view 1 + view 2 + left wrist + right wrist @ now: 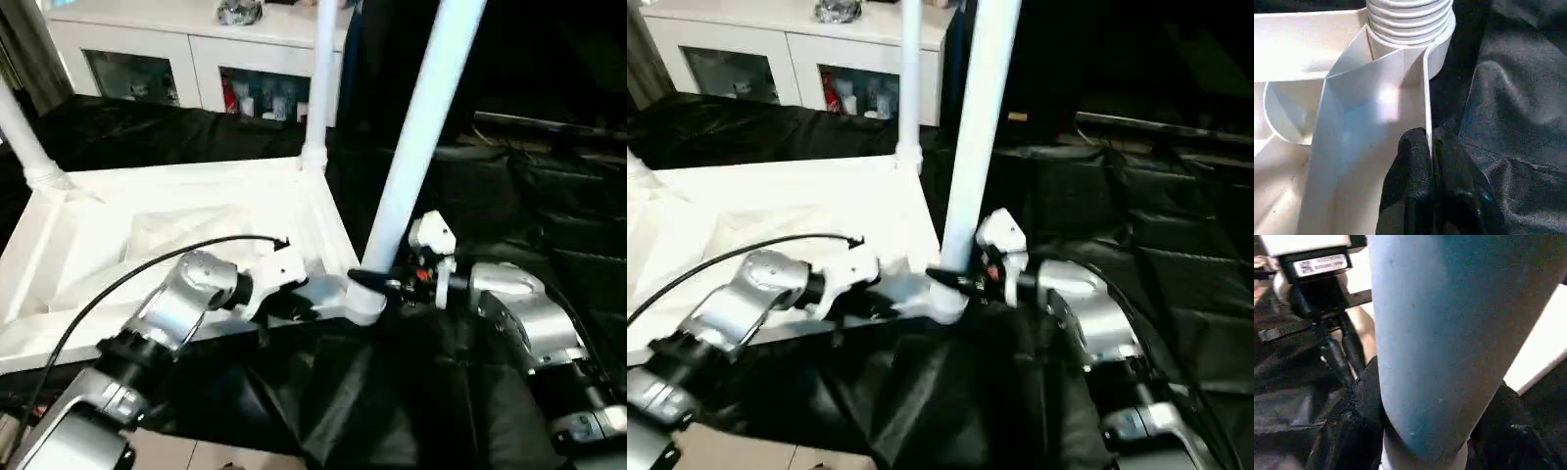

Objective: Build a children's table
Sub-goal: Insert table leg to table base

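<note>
Label (1320,265) on left arm: print unreadable; right tool (1425,431) grips leg (1449,333).

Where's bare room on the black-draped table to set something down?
Free: the black cloth right of the near leg, beyond the right gripper. Crowded: the tabletop's near corner, where the left gripper pinches its rim and the right grips that leg.

Black-draped work table (509,196); upturned white tabletop (196,211) resting on it.
</note>
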You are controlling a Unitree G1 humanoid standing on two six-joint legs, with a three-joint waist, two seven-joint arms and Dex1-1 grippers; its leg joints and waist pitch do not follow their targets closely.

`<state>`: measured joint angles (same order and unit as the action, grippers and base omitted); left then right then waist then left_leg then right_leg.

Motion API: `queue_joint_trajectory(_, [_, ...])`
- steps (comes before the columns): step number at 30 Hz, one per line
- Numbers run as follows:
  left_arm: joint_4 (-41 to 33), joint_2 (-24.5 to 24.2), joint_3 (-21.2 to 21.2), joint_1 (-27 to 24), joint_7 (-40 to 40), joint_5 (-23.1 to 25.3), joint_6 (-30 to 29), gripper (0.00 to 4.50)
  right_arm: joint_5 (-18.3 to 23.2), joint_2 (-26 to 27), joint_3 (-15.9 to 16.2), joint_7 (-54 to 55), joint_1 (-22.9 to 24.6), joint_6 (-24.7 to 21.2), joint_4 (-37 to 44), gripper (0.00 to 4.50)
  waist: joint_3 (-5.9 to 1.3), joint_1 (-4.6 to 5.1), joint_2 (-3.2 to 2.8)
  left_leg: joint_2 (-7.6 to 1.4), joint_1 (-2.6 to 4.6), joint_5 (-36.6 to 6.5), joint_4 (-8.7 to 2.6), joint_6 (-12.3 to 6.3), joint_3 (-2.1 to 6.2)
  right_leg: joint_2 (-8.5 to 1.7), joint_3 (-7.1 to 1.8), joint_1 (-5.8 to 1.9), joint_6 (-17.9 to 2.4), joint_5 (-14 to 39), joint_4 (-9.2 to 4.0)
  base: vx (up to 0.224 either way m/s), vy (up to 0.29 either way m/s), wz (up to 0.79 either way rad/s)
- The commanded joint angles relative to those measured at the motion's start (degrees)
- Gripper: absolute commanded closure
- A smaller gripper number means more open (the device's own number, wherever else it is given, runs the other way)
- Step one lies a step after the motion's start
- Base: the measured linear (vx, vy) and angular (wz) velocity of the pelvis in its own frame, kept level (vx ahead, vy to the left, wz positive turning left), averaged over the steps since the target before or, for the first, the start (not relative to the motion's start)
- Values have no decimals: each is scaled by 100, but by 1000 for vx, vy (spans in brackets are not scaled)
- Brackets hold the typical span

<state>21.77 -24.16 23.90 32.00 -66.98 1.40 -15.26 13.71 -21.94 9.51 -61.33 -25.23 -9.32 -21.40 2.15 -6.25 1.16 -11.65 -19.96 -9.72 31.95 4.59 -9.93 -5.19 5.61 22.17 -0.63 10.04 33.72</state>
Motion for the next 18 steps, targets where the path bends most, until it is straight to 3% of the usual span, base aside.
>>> queue_joint_trajectory(1, [-534,24,258,14,-633,-213,45,450,-341,-88,451,-90,314,-175,-525,263,-280,-42,-95,-181,11,-1748,-386,-53,53,-349,-293,-245,-1121,1479,-403,0,0,0])
queue_joint_trajectory(7, [-561,55,151,20,-413,-188,-169,450,-373,-85,420,-244,404,85,-633,263,-270,-68,-88,-184,33,-1919,-395,-10,60,-359,-294,-232,-1077,1785,-436,0,0,0])
queue_joint_trajectory(15, [-632,113,74,37,-233,-231,-407,450,-491,56,275,232,329,71,-838,263,-263,-64,-75,-177,32,-1975,-403,0,68,-363,-292,-232,-1035,1918,-444,0,0,0])
queue_joint_trajectory(18, [-635,251,-66,110,128,-208,-671,450,-619,240,58,1058,252,-123,-954,263,-215,-26,-36,-164,27,-2173,-422,53,85,-372,-278,-211,-874,2462,-499,0,0,0])
